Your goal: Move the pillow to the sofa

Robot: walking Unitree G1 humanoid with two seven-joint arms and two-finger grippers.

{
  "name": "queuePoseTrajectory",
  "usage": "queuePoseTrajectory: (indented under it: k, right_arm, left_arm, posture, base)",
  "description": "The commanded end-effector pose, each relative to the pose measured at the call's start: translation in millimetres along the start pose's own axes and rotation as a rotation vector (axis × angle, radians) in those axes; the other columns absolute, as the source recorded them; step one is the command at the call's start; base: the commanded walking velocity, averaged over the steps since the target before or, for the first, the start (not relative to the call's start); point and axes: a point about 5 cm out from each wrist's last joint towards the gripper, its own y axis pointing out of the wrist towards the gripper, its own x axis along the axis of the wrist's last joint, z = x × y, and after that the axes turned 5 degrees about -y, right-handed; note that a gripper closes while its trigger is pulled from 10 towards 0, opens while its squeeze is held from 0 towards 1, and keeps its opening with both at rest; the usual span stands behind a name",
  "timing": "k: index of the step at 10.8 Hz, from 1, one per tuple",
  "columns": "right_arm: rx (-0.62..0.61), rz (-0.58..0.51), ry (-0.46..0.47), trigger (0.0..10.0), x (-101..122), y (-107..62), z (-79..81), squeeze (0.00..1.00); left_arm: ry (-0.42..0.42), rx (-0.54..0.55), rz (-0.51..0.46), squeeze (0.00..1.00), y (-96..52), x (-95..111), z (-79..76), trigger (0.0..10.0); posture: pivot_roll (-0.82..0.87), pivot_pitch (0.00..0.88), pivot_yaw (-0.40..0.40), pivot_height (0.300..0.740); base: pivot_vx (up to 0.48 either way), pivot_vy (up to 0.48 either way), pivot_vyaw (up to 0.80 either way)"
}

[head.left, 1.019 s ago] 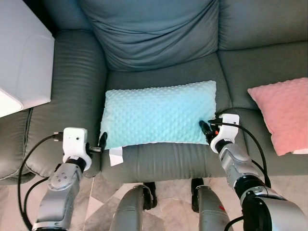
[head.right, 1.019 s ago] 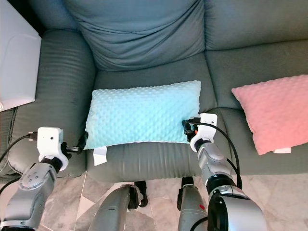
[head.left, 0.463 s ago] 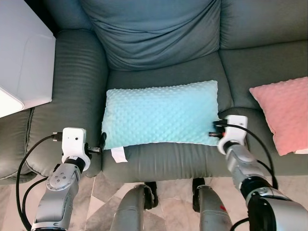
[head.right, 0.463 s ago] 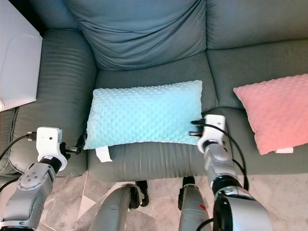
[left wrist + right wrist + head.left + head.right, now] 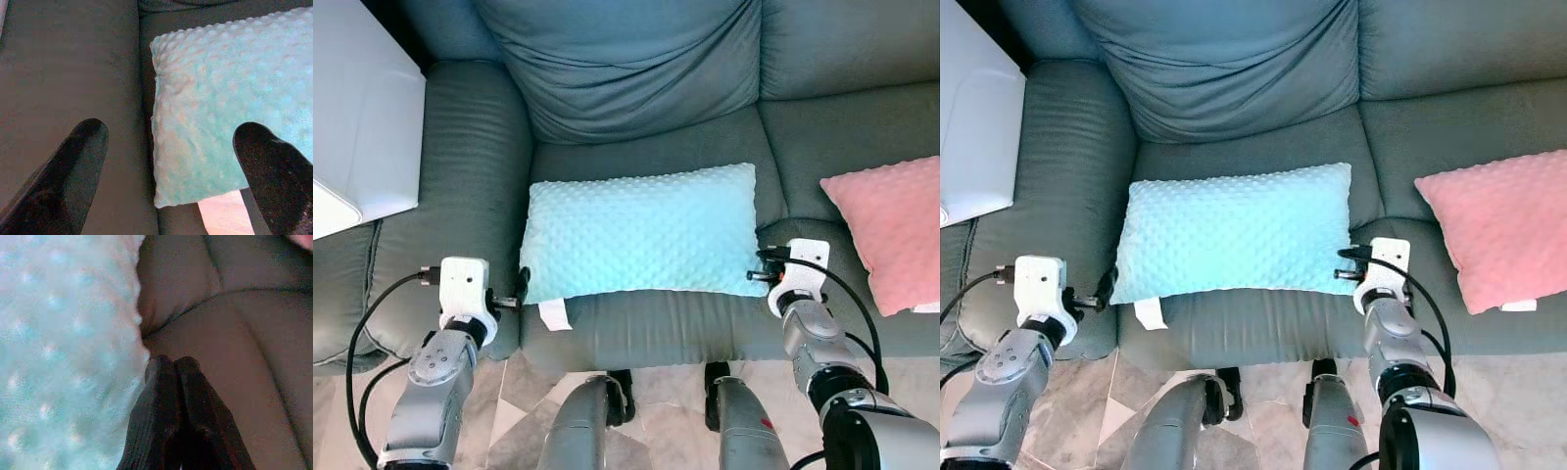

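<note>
While flat on the sofa, pillow; right end effector beside.

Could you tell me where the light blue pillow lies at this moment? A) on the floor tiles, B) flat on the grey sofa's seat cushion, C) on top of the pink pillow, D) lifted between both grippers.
B: the light blue pillow lies flat on the seat of the grey sofa, apart from the pink pillow, with the left gripper open at its corner and the right gripper shut beside its edge.
</note>
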Motion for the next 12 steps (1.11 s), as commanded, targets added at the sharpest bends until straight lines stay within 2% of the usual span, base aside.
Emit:
queuePoseTrajectory:
  k: [1,3,5,6,7,8,9,10,12]
  right_arm:
    - [-0.018,0.025,0.003,0.0,-12,-5.2,0.4,0.00]
    - [-0.073,-0.060,-0.013,0.0,2,-3.4,2.3,0.00]
    - [-0.009,-0.262,-0.026,0.0,40,-0.1,21.4,0.00]
    - [0.041,-0.344,0.004,0.0,61,1.7,31.7,0.00]
    - [0.064,-0.356,0.029,0.0,65,3.0,35.5,0.00]
    - [0.172,-0.353,0.092,0.4,71,6.9,50.5,0.00]
    - [0.232,-0.342,0.148,0.0,75,9.4,58.3,0.00]
    - [0.354,-0.320,0.230,0.0,80,11.6,74.0,0.00]
    - [0.470,-0.272,0.284,0.0,77,11.4,91.4,0.00]
  left_arm:
    - [0.014,0.045,0.050,0.00,-8.0,-11,12.0,10.0]
    - [0.043,0.073,0.111,0.00,-8.1,-24,15.6,10.0]
    - [0.011,0.032,0.084,0.00,4.0,-20,-2.9,10.0]
    - [0.016,0.013,0.075,0.00,5.8,-19,-8.9,10.0]
    - [0.016,0.014,0.076,0.00,5.1,-19,-8.8,10.0]
    - [0.019,0.022,0.082,0.00,0.9,-22,-5.7,10.0]
    - [0.022,0.026,0.082,0.00,-1.5,-21,-3.3,10.0]
    - [0.033,0.040,0.082,0.00,-5.7,-20,2.7,10.0]
    - [0.037,0.046,0.083,0.00,-8.1,-20,4.8,10.0]
  posture:
    - [0.09,0.467,0.242,0.740]
    - [0.06,0.461,0.230,0.740]
    - [0.03,0.452,0.218,0.740]
    - [0.03,0.448,0.218,0.740]
    - [0.03,0.449,0.220,0.740]
    - [0.05,0.444,0.223,0.740]
    - [0.07,0.448,0.227,0.740]
    - [0.09,0.456,0.231,0.740]
    - [0.10,0.474,0.233,0.740]
  base:
    - [0.000,0.000,0.00]
    - [0.000,0.000,0.00]
    - [0.000,0.000,0.00]
    - [0.000,0.000,0.00]
    - [0.000,0.000,0.00]
    - [0.000,0.000,0.00]
    - [0.000,0.000,0.00]
    - [0.000,0.000,0.00]
    - [0.000,0.000,0.00]
